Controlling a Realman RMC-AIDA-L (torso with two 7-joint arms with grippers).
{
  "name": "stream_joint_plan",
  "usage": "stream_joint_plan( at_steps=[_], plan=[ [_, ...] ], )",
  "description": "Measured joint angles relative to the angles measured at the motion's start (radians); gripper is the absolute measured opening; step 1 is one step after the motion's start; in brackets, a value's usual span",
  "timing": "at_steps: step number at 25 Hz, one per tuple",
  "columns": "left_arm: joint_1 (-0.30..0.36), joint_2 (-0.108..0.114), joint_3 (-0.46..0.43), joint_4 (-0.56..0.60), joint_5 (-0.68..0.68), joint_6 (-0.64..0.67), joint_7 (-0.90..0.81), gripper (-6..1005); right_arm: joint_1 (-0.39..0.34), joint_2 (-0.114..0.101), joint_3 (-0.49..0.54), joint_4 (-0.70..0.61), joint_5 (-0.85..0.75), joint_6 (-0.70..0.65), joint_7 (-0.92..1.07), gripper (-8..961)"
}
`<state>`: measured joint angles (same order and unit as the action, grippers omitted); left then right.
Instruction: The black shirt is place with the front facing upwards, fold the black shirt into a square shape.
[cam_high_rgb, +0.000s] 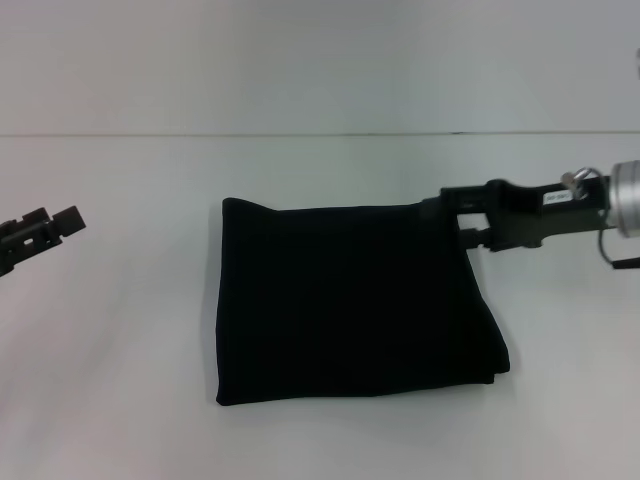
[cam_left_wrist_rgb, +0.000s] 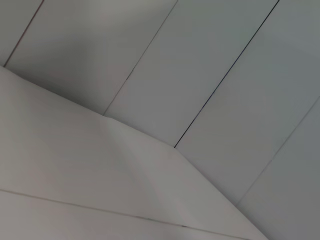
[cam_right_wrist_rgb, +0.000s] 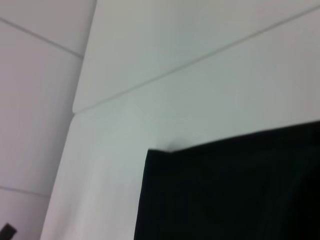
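Two claws, head view: the right claw (cam_high_rgb: 452, 212) sits at the far right corner of the black shirt (cam_high_rgb: 350, 300), above the cloth and not touching it; its tips are apart
Shirt, head view: it lies on the white table (cam_high_rgb: 120, 330), already folded into a shape close to a square; most of it spreads away from the right claw, toward the robot and toward the left side; no print shows, so the front seems tucked inside
Why the right claw is there: my guess is that it is reaching in to grip and tidy that corner, so the edges line up
Left claw, head view: the left claw (cam_high_rgb: 62, 221) hangs well apart from the shirt, off to the left, holding nothing; whether its tips are apart I cannot tell; it seems to be waiting out of the way
Left wrist view: only pale wall panels and a bare white surface; no shirt here
Right wrist view: a corner of the black shirt (cam_right_wrist_rgb: 230, 190) lies flat on the white table (cam_right_wrist_rgb: 110, 165), close under this arm; its own tips do not show
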<state>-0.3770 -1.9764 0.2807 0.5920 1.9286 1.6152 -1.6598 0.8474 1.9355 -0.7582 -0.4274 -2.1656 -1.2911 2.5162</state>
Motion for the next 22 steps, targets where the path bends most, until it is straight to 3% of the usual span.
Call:
stream_joint_plan(
  at_steps=[5,13,22],
  plan=[
    [-0.001,0.001,0.0,0.0,0.0,0.0,0.001,934,0.003,0.016,-0.038,0.001,0.0,0.004,0.005,934],
    [-0.001,0.002,0.0,0.0,0.0,-0.001,0.0,930,-0.005,0.017,-0.05,0.001,0.0,0.023,0.006,931],
    [0.0,0.002,0.0,0.0,0.001,-0.002,0.002,926,0.003,0.032,-0.076,0.003,0.0,0.029,0.003,898]
  ],
)
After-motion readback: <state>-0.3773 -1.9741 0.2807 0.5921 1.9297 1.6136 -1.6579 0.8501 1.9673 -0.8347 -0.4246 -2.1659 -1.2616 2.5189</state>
